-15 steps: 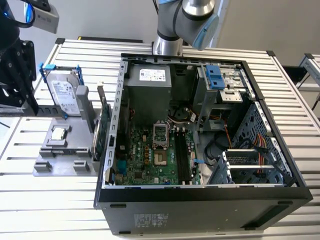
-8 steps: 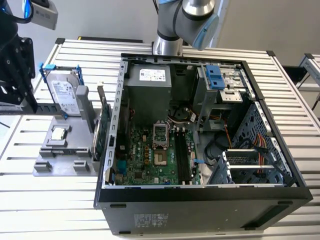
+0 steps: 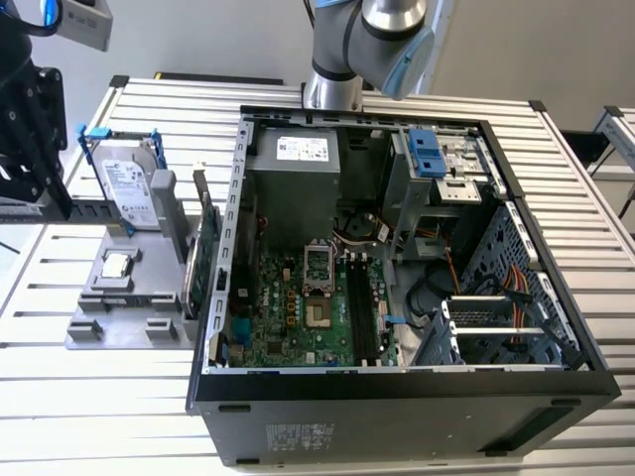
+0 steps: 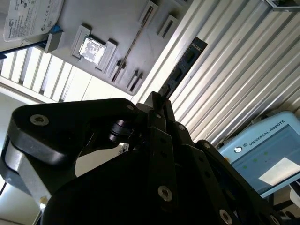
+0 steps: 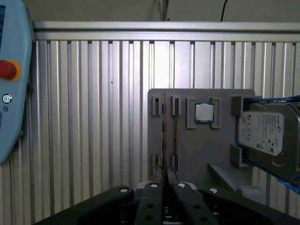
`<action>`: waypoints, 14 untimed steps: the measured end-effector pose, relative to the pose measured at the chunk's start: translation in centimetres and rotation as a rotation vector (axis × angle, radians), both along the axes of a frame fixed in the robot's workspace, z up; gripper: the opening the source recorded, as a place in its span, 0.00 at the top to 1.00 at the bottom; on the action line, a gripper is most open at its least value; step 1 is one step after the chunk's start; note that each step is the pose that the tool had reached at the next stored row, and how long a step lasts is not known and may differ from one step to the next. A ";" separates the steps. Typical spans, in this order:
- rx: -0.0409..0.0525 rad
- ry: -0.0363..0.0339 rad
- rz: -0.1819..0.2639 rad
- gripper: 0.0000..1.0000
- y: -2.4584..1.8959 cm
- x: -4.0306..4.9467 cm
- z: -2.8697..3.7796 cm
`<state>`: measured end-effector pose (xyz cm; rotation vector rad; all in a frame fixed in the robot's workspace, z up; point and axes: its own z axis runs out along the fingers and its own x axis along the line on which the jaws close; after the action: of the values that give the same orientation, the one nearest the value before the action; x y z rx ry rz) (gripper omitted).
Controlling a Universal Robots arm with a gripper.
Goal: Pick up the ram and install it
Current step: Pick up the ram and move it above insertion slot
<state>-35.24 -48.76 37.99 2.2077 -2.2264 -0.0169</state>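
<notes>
Gripper (image 4: 159,101) raised over the slatted table (image 3: 99,416), fingers drawn in close, pinching one end of the ram (image 4: 183,63).
- In the second wrist view the ram juts out from the fingertips as a dark narrow stick with small chips on its face. It hangs over bare table slats just beside the grey fixture (image 3: 109,317), not touching it.
- In the first wrist view the fingertips meet in line with the fixture's slotted end.
- On the fixture: a hard drive (image 3: 129,188) in a blue-edged cradle, a small silver CPU chip (image 3: 117,265) in a square pocket, and a green expansion card (image 3: 201,263) standing on edge at the side nearest the case.
- The open computer case (image 3: 397,397) lies on the table to the exterior view's right of the fixture, motherboard (image 3: 298,317) exposed, long black memory slots (image 3: 359,317) running beside the socket.
- Ram not yet in a slot; held well apart from the case.
- Teach pendant (image 4: 267,150) rests at the table's edge.
</notes>
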 end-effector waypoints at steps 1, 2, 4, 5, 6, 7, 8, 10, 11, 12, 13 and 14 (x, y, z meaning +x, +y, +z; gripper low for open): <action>0.0000 0.0000 0.000 1.00 0.00 0.00 0.06; 0.0000 0.0000 0.000 1.00 0.00 0.00 0.12; 0.0000 0.0000 0.000 1.00 0.00 0.00 0.22; 0.0000 0.0000 0.000 1.00 0.00 0.00 0.24; 0.0001 -0.0004 0.000 1.00 0.00 0.00 0.24; 0.0000 -0.0004 0.000 1.00 0.00 0.00 0.24; 0.0001 -0.0003 0.000 1.00 0.00 0.00 0.24; 0.0000 -0.0002 0.000 1.00 0.00 0.00 0.25; 0.0000 -0.0003 0.000 1.00 0.00 0.00 0.25; 0.0000 -0.0002 0.000 1.00 0.00 0.00 0.26; 0.0000 -0.0002 0.000 1.00 0.00 0.00 0.26; -0.0001 -0.0001 0.000 1.00 0.00 0.02 0.27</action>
<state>-35.22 -48.76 38.26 2.2076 -2.2264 -0.0167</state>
